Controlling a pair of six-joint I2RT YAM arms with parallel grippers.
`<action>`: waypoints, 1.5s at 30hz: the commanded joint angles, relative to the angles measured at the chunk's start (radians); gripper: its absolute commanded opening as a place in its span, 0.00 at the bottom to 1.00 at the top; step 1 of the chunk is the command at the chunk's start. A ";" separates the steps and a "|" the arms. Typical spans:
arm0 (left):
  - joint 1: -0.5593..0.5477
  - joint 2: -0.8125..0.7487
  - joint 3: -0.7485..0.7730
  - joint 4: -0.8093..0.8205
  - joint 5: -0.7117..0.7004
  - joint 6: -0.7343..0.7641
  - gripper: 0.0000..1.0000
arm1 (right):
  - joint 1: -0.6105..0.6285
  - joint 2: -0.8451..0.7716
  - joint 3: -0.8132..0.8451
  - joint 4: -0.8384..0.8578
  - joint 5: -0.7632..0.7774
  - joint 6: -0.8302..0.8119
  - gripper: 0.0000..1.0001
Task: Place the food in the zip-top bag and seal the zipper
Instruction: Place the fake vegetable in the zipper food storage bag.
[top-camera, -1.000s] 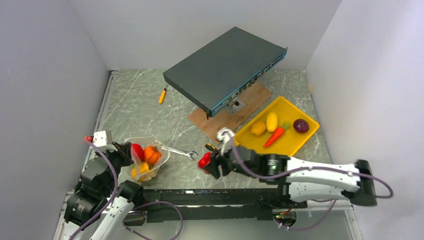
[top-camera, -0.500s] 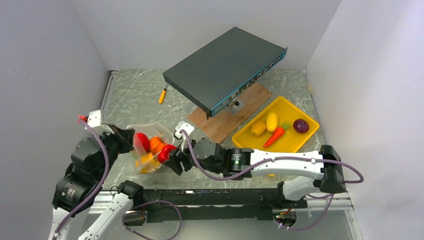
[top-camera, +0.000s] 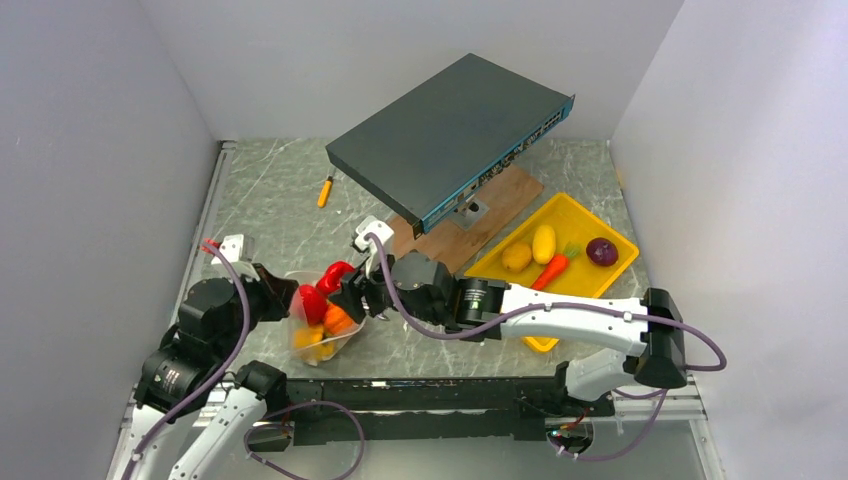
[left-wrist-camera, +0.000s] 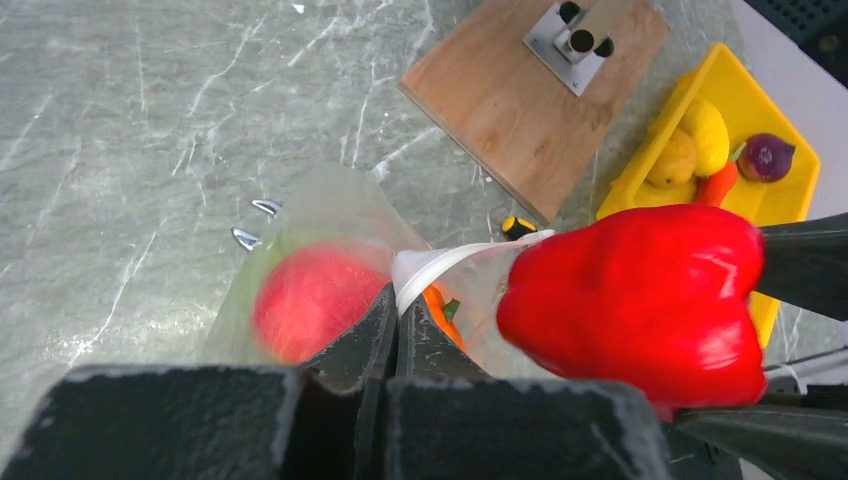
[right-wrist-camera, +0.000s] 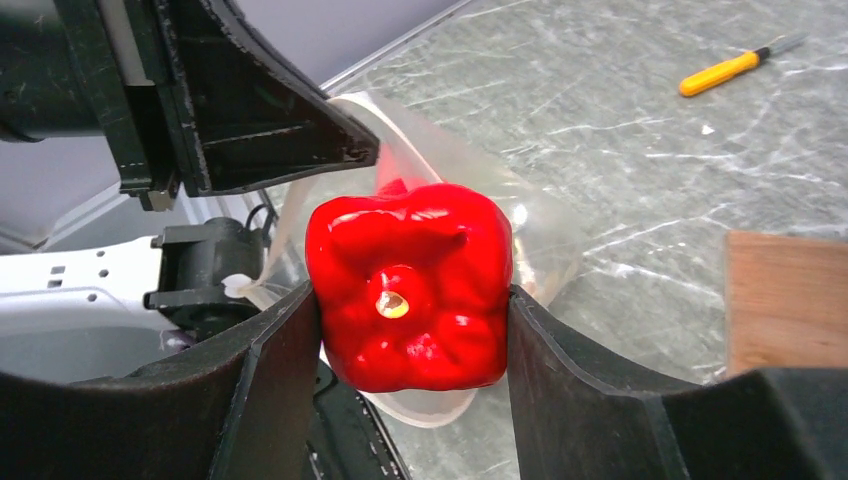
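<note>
The clear zip-top bag (top-camera: 335, 335) stands at the near left, its mouth held open. My left gripper (left-wrist-camera: 393, 305) is shut on the bag's whitish zipper strip (left-wrist-camera: 455, 262). Inside the bag lie a red vegetable (left-wrist-camera: 310, 298), an orange pumpkin (top-camera: 337, 320) and a yellow piece (top-camera: 305, 338). My right gripper (right-wrist-camera: 410, 320) is shut on a red pepper (right-wrist-camera: 410, 285) and holds it just above the bag's mouth; the pepper also shows in the top view (top-camera: 335, 275) and the left wrist view (left-wrist-camera: 640, 295).
A yellow tray (top-camera: 590, 215) at the right holds a potato (top-camera: 516, 257), a yellow pepper (top-camera: 543, 243), a carrot (top-camera: 549, 270) and a purple onion (top-camera: 601, 251). A dark network switch (top-camera: 450, 135) rests over a wooden board (top-camera: 500, 195). A yellow-handled screwdriver (top-camera: 324, 190) lies at the back.
My right gripper carried the red pepper from the table's near middle leftward to above the bag. My left gripper, still holding the bag, shifted right.
</note>
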 joint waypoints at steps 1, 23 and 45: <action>0.006 -0.036 -0.021 0.107 0.077 0.081 0.00 | 0.004 0.031 0.026 0.092 -0.084 -0.007 0.00; 0.005 -0.170 -0.093 0.144 0.089 0.172 0.00 | 0.032 0.208 -0.028 0.234 0.103 0.030 0.00; 0.005 -0.244 -0.105 0.143 0.029 0.154 0.00 | 0.014 0.294 0.032 0.281 -0.077 0.146 0.27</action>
